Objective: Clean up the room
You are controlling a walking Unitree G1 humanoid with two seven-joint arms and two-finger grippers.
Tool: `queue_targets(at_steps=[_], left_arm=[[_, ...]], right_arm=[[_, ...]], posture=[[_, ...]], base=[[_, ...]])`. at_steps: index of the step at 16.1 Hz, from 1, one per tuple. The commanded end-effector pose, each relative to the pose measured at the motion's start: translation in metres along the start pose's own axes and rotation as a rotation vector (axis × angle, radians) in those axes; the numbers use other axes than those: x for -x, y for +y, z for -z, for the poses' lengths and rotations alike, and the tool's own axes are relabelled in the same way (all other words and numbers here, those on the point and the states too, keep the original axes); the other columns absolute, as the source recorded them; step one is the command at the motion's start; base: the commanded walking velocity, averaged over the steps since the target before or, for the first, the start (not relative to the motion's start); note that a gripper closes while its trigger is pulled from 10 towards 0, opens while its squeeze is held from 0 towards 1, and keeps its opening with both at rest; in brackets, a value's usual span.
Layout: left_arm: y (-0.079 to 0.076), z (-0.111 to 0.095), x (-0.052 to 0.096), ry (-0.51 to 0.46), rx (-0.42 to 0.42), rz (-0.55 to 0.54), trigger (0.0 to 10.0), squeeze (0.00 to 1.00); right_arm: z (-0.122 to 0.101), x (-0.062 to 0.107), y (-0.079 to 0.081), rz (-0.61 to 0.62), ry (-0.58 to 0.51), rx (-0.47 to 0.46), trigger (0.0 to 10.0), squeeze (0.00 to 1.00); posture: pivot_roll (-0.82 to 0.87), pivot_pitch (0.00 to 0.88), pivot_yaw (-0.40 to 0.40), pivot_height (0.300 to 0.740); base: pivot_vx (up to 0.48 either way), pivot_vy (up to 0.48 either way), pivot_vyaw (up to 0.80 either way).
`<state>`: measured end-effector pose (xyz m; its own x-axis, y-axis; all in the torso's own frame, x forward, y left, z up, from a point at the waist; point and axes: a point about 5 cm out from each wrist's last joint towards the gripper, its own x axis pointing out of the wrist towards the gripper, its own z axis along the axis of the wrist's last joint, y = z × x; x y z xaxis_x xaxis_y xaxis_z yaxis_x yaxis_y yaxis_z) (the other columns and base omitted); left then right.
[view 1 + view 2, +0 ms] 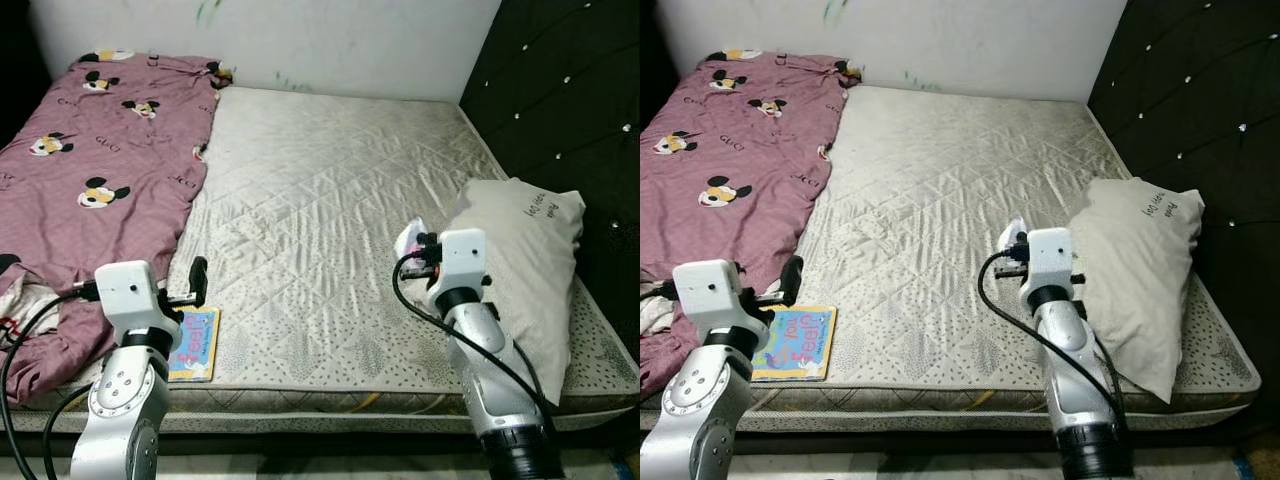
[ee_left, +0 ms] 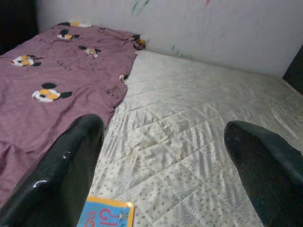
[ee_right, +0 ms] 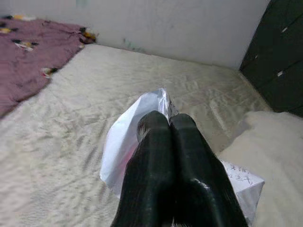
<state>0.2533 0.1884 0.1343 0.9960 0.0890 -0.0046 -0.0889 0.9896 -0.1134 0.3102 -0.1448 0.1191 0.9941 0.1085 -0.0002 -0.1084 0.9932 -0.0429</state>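
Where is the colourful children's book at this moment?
The children's book lies flat at the near edge of the mattress, on the robot's left, beside the pink blanket and just below the open left gripper.

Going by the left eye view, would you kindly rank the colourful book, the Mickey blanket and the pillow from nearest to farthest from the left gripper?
1. Colourful book, just below the left gripper, at the mattress edge.
2. Mickey blanket, on the bed's left side.
3. Pillow, far right by the headboard.

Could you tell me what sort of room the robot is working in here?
Most likely a bedroom: a bare quilted mattress with a pillow by the dark padded headboard, and a pink cartoon-print sheet across one side.
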Motion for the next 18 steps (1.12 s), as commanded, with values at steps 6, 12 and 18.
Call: queue_targets(at_steps=[6, 12, 18], left_arm=[[-0.003, -0.007, -0.001, -0.02, 0.013, 0.012, 10.0, 0.0], [-0.001, -0.011, -0.004, -0.061, -0.062, -0.025, 10.0, 0.0], [-0.004, -0.016, -0.008, -0.076, -0.03, -0.002, 10.0, 0.0]], right_arm=[[-0.007, 0.003, 0.015, -0.121, 0.02, -0.078, 10.0, 0.0], [-0.005, 0.003, 0.025, -0.182, 0.03, -0.033, 10.0, 0.0], [-0.011, 0.001, 0.024, -0.195, -0.001, -0.06, 10.0, 0.0]], posture=[[0.02, 0.095, -0.105, 0.74], [0.03, 0.088, -0.102, 0.74], [0.03, 0.085, -0.098, 0.74]], base=[[0.0, 0.369, 0.0], [0.0, 0.48, 0.0], [0.0, 0.48, 0.4]])
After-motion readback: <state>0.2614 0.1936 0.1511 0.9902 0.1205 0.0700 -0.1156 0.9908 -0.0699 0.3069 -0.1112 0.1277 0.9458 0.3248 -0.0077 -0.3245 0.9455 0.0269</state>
